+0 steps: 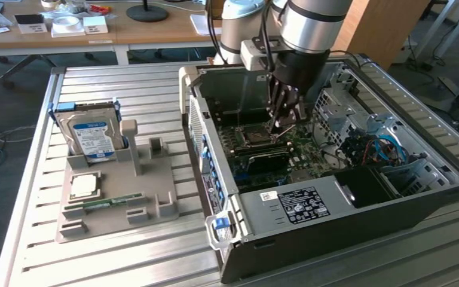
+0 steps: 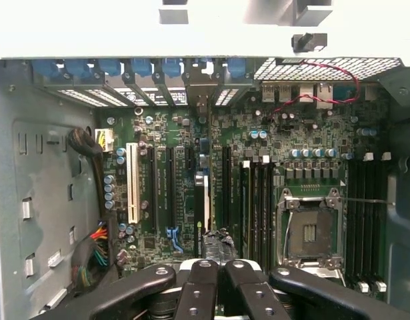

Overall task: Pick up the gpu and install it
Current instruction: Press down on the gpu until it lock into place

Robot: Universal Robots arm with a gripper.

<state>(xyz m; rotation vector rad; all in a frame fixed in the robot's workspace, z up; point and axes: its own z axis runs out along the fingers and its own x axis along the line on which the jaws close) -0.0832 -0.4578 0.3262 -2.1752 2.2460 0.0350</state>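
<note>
The gpu appears edge-on in the wrist view as a thin pale strip standing over the motherboard's expansion slots, between two dark slots. My gripper is shut on nothing, with the black fingers pressed together. In the exterior view the gripper hangs down inside the open computer case, its tips just above the motherboard near the CPU socket. Whether the card's edge sits in a slot is hidden.
A grey holder at the exterior view's left carries a blue-labelled hard drive, a processor chip and a green memory stick. Inside the case are a power supply, a drive cage and blue cables.
</note>
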